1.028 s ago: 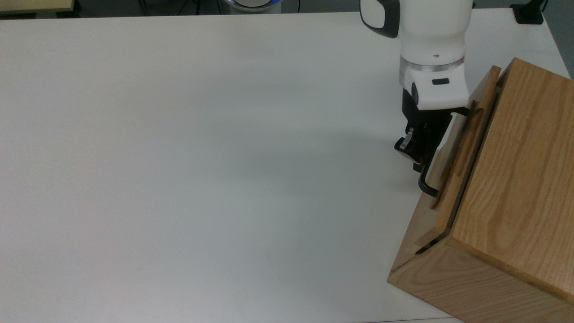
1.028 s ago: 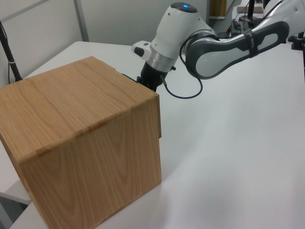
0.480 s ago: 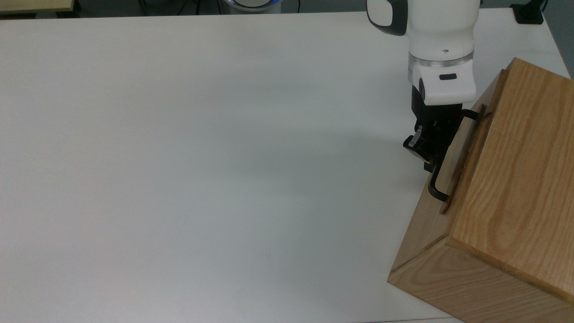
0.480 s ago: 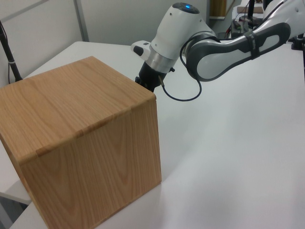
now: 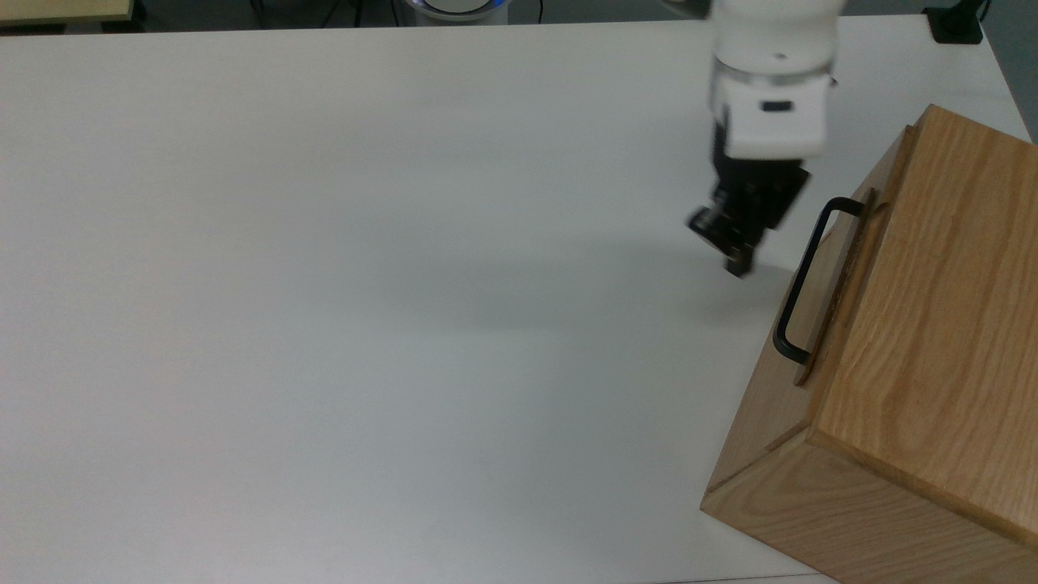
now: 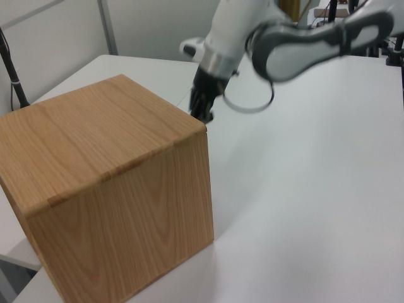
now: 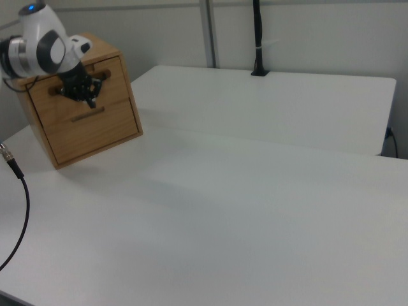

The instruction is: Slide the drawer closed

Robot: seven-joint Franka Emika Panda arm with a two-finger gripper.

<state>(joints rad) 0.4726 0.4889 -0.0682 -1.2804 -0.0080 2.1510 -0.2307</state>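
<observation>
Wooden drawer (image 5: 835,284) sits pushed flush into the cabinet (image 5: 916,341), its black handle (image 5: 799,280) just to the top view's right of the gripper (image 5: 734,235), whose grip state I cannot tell

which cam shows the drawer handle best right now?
Top view: the black handle stands clear of the drawer front, its whole bar visible, with the gripper off to the top view's left. In the right view the gripper covers most of the handle. The left view shows the cabinet from behind.
</observation>
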